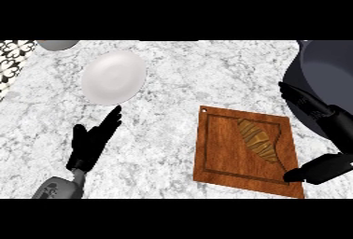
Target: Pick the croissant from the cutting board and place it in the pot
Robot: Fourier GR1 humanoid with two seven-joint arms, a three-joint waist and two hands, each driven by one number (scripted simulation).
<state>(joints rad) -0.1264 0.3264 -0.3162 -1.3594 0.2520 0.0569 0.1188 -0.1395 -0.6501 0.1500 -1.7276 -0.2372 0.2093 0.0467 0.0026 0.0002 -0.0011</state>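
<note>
1. The bench [172, 74] is a pale grey speckled stone top that fills the view; at its far left edge shows a strip of black-and-white patterned tile [14, 58]
2. The pot [324, 79] is dark grey and round, cut off by the right edge, with its open inside facing up; it stands at the far right, beyond the cutting board's far right corner
3. The cutting board [228, 149] is reddish-brown wood with a groove running inside its rim; it lies flat on the bench, turned a little askew, right of centre and near the lower edge
4. A white plate [114, 77] lies on the bench at upper left, well apart from the board; a grey round object [59, 44], only partly in view, sits just beyond it at the top edge
5. The right robot hand [324, 135] is spread wide at the right edge, fingers [303, 100] lying over the pot's near wall and thumb [314, 170] over the board's near right corner, grasping nothing
6. The left robot hand [93, 140] rests released at lower left, fingers straight and pointing toward the plate
7. The croissant [260, 140], golden brown with darker stripes, lies on the right half of the board, just left of the right robot hand and untouched by it
</note>
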